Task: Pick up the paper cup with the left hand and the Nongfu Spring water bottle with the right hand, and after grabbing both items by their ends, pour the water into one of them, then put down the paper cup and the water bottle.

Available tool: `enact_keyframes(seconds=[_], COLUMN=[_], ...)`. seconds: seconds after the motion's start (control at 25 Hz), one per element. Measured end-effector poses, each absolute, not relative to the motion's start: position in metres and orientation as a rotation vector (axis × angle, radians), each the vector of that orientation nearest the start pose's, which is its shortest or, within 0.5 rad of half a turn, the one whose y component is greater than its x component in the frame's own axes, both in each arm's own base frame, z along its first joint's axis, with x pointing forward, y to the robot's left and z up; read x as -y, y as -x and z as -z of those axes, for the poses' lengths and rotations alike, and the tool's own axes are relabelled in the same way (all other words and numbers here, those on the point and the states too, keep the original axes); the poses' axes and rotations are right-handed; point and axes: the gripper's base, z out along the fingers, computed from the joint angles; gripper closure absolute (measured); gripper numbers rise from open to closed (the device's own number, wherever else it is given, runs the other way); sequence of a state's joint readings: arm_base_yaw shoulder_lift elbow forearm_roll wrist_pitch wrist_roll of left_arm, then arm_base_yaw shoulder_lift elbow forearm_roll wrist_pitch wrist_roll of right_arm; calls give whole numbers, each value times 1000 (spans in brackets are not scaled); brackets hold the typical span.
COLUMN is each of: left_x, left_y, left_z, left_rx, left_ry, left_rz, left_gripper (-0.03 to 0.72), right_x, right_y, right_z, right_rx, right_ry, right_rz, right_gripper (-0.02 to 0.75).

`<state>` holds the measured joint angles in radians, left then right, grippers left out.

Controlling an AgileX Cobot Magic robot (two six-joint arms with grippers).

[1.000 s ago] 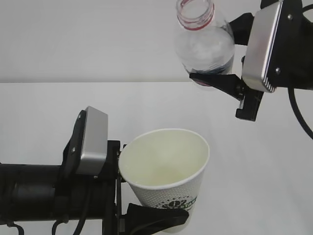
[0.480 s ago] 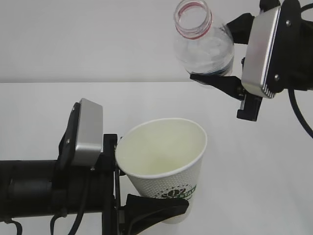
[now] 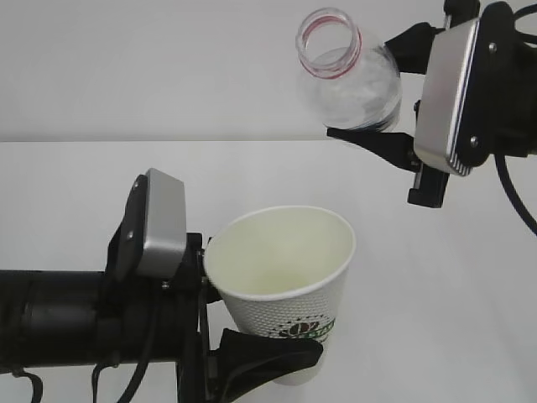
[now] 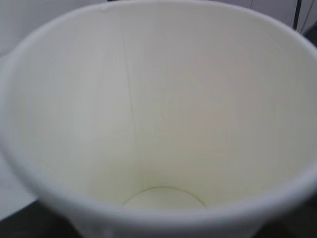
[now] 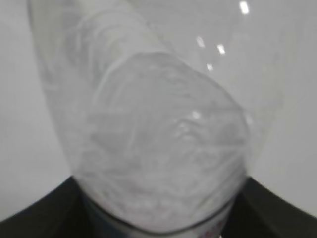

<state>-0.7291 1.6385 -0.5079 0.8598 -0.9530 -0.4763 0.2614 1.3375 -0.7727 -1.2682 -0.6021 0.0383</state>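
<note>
The paper cup [image 3: 284, 285] sits upright and open-mouthed low in the exterior view, clamped near its base between the jaws of the left hand [image 3: 252, 353], clear of the white bench [image 3: 75, 193]. Its inside looks dry in the left wrist view. Above and to its right, the Nongfu Spring water bottle [image 3: 348, 71] is capless, tilted with its mouth toward the left, its body gripped by the right hand [image 3: 369, 126]. Behind is a plain pale wall [image 3: 126, 67].

The paper cup [image 3: 285, 290] sits low in the middle, with the left hand [image 3: 252, 323] on its left. The Nongfu Spring water bottle [image 3: 348, 75] is up at the top right, in the right hand [image 3: 382, 92].
</note>
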Motion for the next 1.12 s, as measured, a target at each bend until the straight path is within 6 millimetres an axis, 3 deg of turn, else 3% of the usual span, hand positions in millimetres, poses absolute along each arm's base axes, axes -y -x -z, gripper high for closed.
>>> enact_keyframes(seconds=[0.4,0.84,1.12], left_x=[234,228,227], left_y=[-177,-175,-174], left_z=[-193,-213,-214], left_rx=[-1471,-1437,-1432], left_ry=[-1224,-1223,-1236], left_rz=[1014,949,936], left_gripper=[157,160,160], right_x=[-119,-119,-120], right_y=[-257,-257,-257], right_z=[-290,-290,-291], right_rx=[-1059,-1007,-996], right_ry=[1460,1499,1505], right_rz=[133,184,195], right_gripper=[266,266,266])
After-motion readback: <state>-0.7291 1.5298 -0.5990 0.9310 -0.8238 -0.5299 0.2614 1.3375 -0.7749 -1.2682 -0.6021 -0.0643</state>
